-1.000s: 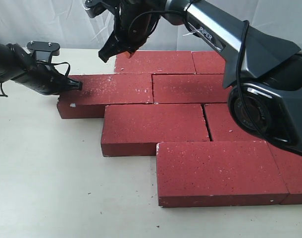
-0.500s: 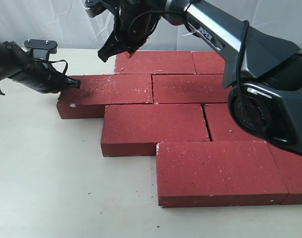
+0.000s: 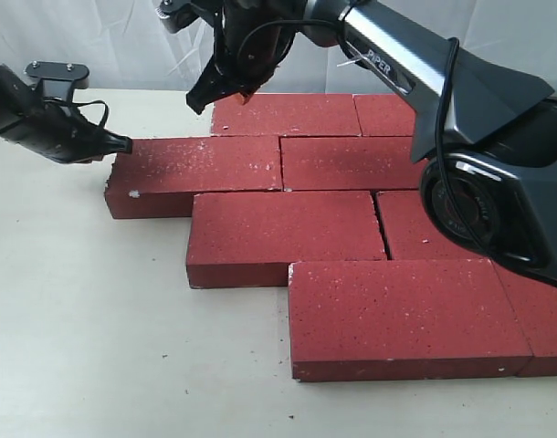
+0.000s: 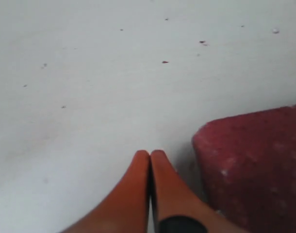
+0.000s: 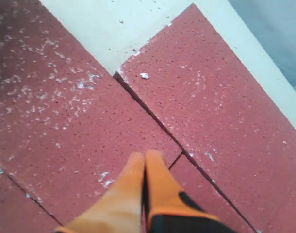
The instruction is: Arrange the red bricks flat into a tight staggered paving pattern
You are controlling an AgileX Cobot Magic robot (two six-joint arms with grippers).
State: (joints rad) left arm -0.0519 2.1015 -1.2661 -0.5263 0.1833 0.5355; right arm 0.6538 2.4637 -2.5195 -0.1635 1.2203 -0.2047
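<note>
Bricks [image 3: 288,235] lie flat on the pale worktop [image 3: 78,319] in staggered rows, edges close together, their dark red faces speckled with white flecks. My left jaws are pressed together, orange fingertips [image 4: 138,187] just beside the outer corner of the end brick [image 3: 196,169] in the second row from the back; whether they touch it I cannot tell. My right jaws are pressed together too, fingertips [image 5: 155,179] hanging over a seam near the back row's left end.

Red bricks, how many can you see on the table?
8 red bricks: back row; second row; third row; front row. The right arm may hide more.
</note>
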